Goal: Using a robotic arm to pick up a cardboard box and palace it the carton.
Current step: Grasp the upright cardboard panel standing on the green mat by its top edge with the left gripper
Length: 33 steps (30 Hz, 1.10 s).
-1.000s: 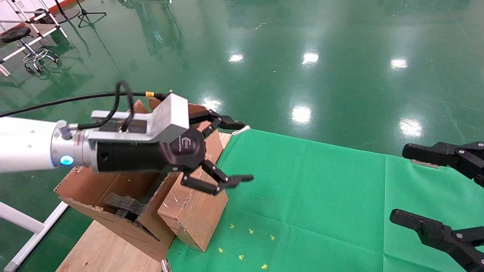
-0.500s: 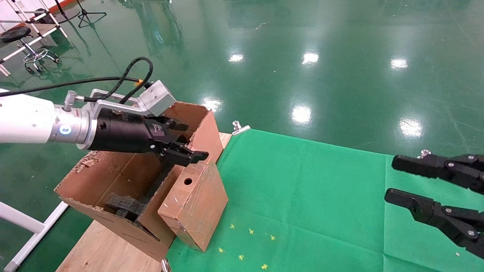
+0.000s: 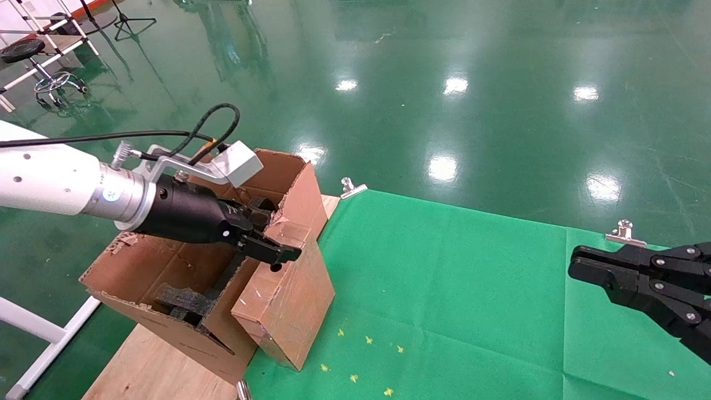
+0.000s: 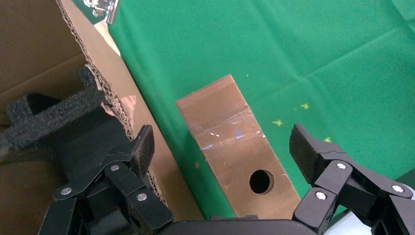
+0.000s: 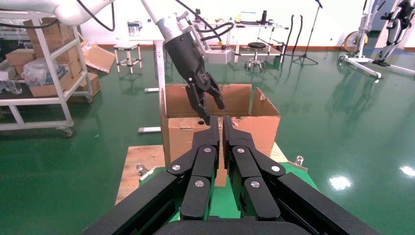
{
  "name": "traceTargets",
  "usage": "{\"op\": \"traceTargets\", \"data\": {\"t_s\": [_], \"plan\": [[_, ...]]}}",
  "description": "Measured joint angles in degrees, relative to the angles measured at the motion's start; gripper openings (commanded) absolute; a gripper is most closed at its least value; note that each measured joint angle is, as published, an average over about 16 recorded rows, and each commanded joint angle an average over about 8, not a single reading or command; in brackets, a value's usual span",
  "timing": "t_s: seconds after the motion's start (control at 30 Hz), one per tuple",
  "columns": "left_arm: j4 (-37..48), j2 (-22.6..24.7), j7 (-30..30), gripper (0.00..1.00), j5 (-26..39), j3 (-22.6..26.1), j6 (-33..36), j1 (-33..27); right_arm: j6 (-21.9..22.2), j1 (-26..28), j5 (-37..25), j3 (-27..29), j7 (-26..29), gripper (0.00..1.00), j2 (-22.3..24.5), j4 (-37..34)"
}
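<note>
Head view: left tool [image 3: 265, 236] spread above cardboard box [image 3: 289, 303].

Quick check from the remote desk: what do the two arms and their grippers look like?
The left arm is white with a silver collar, a black cable looped above it and a grey box on a bracket. Its left gripper is black with jointed fingers and silver rivets. The right gripper is all black, also jointed and riveted.

Carton [image 3: 166, 266] floor hidden w/ foam [image 3: 183, 300].
</note>
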Motion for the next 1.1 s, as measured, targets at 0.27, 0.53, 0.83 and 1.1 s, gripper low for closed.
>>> {"op": "traceTargets", "data": {"t_s": [0.27,0.53,0.83,1.1], "plan": [[-0.3,0.5,-1.4,1.00,1.4,1.6,0.4,1.2,0.0,0.0,0.0,0.0,0.0,0.00,0.0,0.0],[-0.4,1.0,-1.6,1.00,1.8,2.5,-0.5,2.6,0.0,0.0,0.0,0.0,0.0,0.04,0.0,0.0],[-0.2,1.2,-1.4,0.25,1.9,2.7,-1.1,3.1,0.0,0.0,0.0,0.0,0.0,0.98,0.0,0.0],[-0.2,1.2,-1.4,0.00,1.9,2.7,-1.1,3.1,0.0,0.0,0.0,0.0,0.0,1.00,0.0,0.0]]}}
